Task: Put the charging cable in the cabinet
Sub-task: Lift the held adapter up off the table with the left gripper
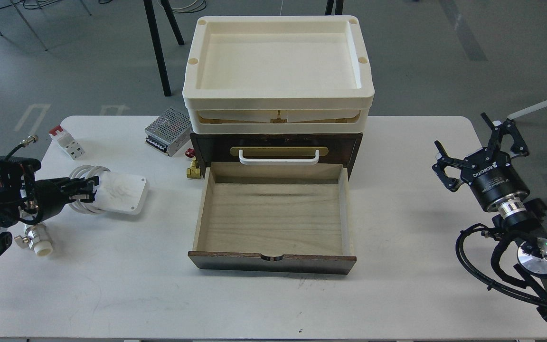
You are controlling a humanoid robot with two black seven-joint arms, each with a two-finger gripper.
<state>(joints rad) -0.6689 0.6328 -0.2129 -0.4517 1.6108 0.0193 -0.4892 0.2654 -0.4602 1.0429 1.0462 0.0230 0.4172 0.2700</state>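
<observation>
Left gripper is at the left edge of the flat white rounded-square charging cable brick, right where its thick white cord loops out. The fingers look closed down around cord or brick edge, but the tips are dark and overlap the cord, so I can't tell if it's a real grip. The cable sits on the white table, left of the dark brown wooden cabinet, well clear of it.

The light-wood drawer is pulled fully out, nothing in it. Right gripper is parked far right, fingers spread wide, holding nothing.

My plan for this step:
- Confirm the grasp catches the brick, not just one cord loop; otherwise the brick will dangle and swing.
- Lift straight up, high enough for the trailing loops to clear the drawer's left wall.
- Traverse right, stop over the drawer's centre, lower, release.
- Watch the small brass valve and perforated metal power-supply box near the cabinet's left corner; keep the path in front of them.
</observation>
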